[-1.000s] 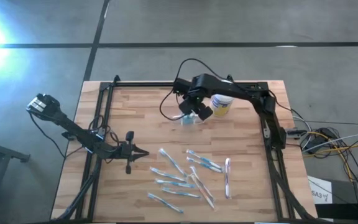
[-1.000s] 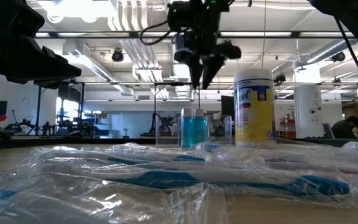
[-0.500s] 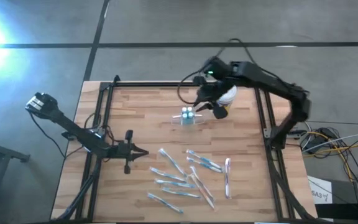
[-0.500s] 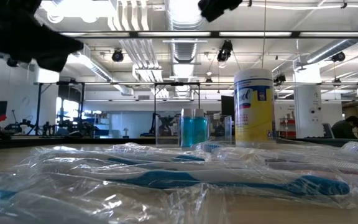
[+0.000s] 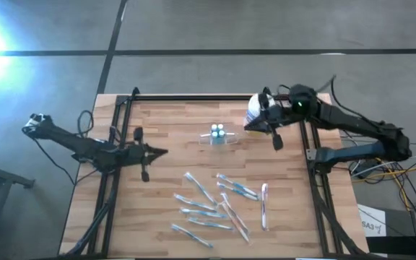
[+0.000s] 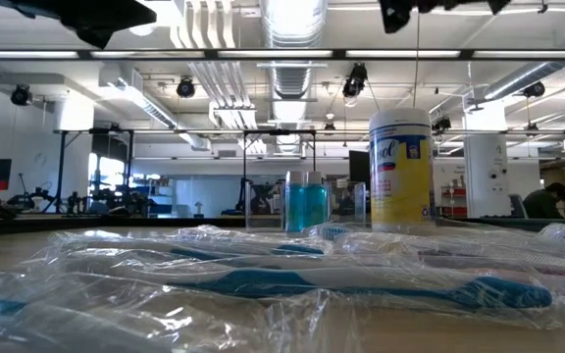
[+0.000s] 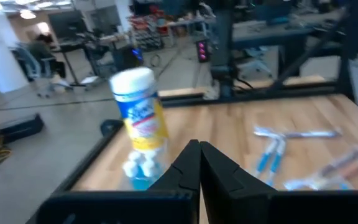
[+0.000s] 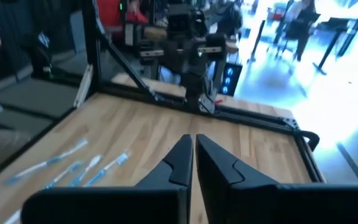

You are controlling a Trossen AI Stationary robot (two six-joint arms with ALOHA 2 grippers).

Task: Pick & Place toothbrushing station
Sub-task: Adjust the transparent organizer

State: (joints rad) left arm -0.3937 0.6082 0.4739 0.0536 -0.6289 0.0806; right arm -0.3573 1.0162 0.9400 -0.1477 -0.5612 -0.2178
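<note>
The toothbrushing station (image 5: 219,135), a small clear holder with blue and white contents, stands upright on its base in the middle of the table toward the far edge. It also shows in the low view (image 6: 307,204) and the left wrist view (image 7: 140,171). My right gripper (image 5: 249,126) is shut and empty. It hovers to the station's right, pointing toward it, in front of the yellow-labelled canister (image 5: 257,110). My left gripper (image 5: 162,152) is shut and empty, raised over the table's left part and pointing right. Both wrist views show closed fingertips: the left (image 7: 198,147) and the right (image 8: 193,139).
Several wrapped toothbrushes (image 5: 215,206) lie scattered over the table's near middle and fill the low view's foreground (image 6: 263,279). The white-lidded canister (image 6: 400,169) stands just right of the station. A dark frame (image 5: 193,97) runs along the table's edges.
My right gripper has risen off the station and drawn back toward the table's right edge, past the canister. It has tipped from pointing down to nearly level and has shut. My left gripper has risen. The station has stayed where it was.
</note>
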